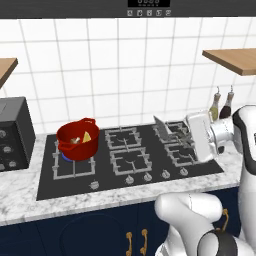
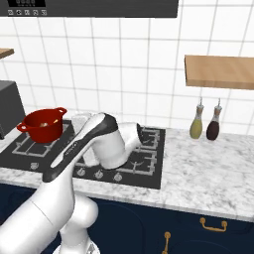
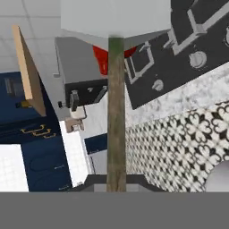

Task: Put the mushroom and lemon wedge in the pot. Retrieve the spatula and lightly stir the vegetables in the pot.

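We can read nothing: the black overhead panel's (image 1: 148, 2) small display marks are too blurred.

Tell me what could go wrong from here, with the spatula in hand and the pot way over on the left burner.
1. The gripper, shut on the spatula, is far right of the pot; a low sweep could catch the blade on the burner grates.
2. The lemon wedge and mushroom lie well below the rim, but a hard stir could flick them out.
3. Pushing the pot wall could slide it off its burner.
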